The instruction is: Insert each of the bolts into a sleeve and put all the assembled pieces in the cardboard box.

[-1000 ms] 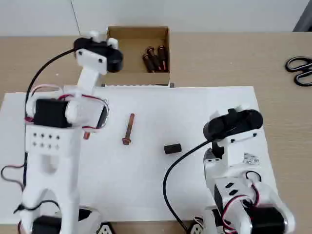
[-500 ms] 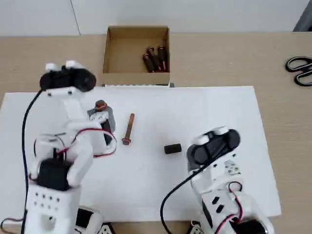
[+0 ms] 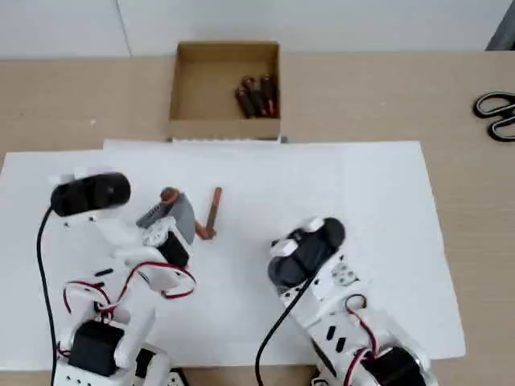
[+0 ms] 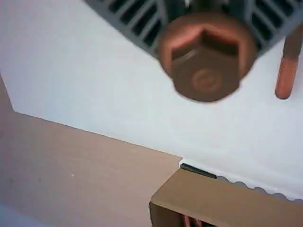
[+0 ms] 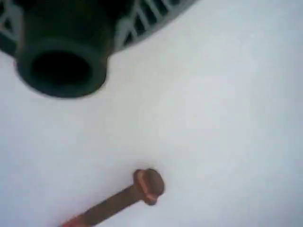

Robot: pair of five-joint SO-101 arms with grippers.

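— How was everything laid out?
— The table [image 3: 80,88] carried a white sheet [image 3: 362,201]. The box [image 3: 224,129] stood at the sheet's far edge, with assembled pieces [image 3: 257,95] in its right part.

— And the arms?
— The left pincer [image 3: 169,205] hung over the sheet's left part, pinching the held bolt [image 4: 206,71] with its head toward that arm's camera. The right pincer [image 5: 71,33] pinched a sleeve [image 5: 61,66], with the bore facing its own camera.

— What did the next move turn on?
— Lining shank up with bore, I'd judge. The sleeve lay right of the held bolt, well apart. A loose bolt [image 3: 212,213] lay just right of the left pincer. Its long axis ran near to far, with the head at the near end. The left arm was plainly nearer to it.

— Anything hard to make out?
— The held bolt's shank was hidden behind its head, so its tilt couldn't be read. From above, the right arm's camera housing covered its pincer and the sleeve. I couldn't tell whether the loose bolt touched the left pincer, and I couldn't count the pieces for certain.
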